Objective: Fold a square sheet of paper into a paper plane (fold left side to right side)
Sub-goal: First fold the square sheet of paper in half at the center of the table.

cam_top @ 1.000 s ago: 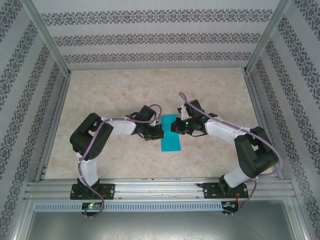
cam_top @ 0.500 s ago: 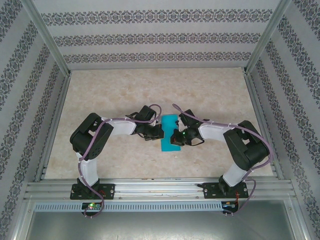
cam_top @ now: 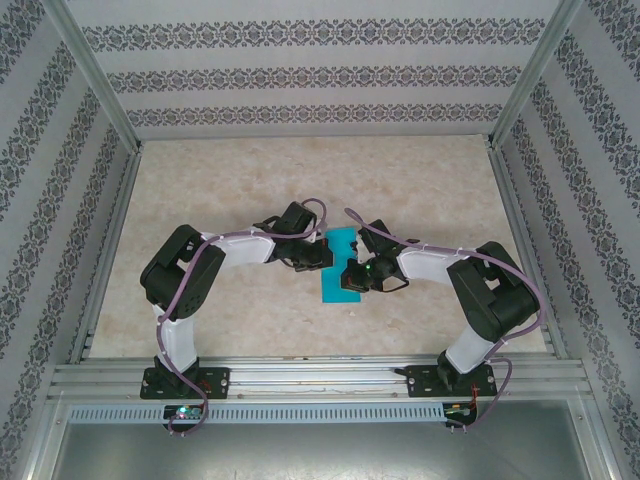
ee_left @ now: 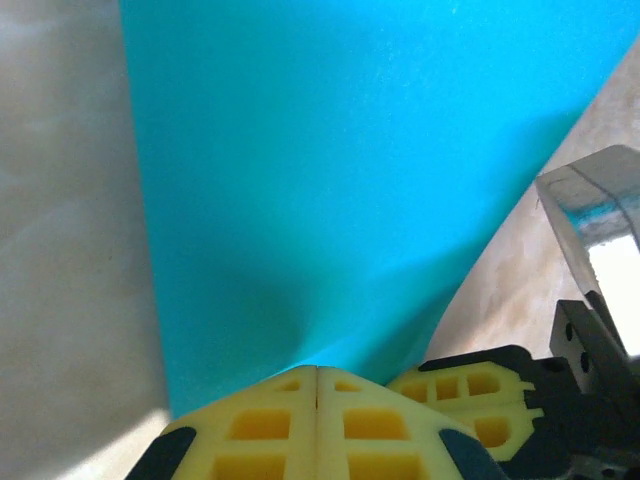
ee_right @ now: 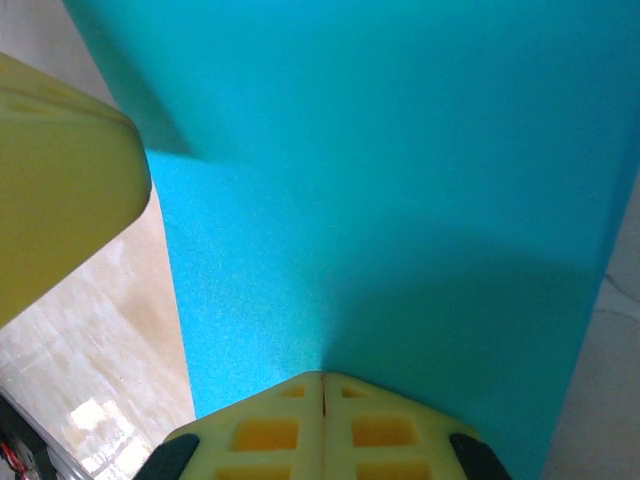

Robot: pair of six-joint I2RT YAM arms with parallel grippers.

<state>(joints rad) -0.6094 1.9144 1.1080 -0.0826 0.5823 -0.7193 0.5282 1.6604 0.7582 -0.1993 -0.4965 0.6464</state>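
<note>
- Near the middle of the worktop [cam_top: 250,180], slightly toward its near edge, lies the square sheet of paper [cam_top: 336,288], teal-blue and shaped as a narrow strip with its long sides running near to far.
- From above, the strip leans a little, its far end further right than its near end.
- The left end effector [cam_top: 320,256] reaches in from the left and meets the strip's left edge in its far half.
- The right end effector [cam_top: 349,272] reaches in from the right and sits over the strip's right side, about midway along its length.
- The two end effectors are close together, with only a small part of the teal paper between them.
- In the left wrist view, the left end effector [ee_left: 317,385] has its yellow fingers pressed together with no gap at the seam, and their tips meet the paper [ee_left: 340,180] at its edge.
- I cannot tell whether any paper is caught between those fingers.
- The same view shows the right end effector's yellow fingers [ee_left: 470,400] just to the right, also at the paper's edge.
- In the right wrist view, the right end effector [ee_right: 322,390] is likewise pressed together, its tips resting on the flat teal surface [ee_right: 400,180].
- At the left of that view, a yellow finger [ee_right: 60,180] of the left end effector stands over the paper's edge and casts a shadow on the sheet.
- Pale marbled worktop [ee_right: 110,320] shows beside the paper.
- Patterned walls close in the left, right and far sides of the worktop.
</note>
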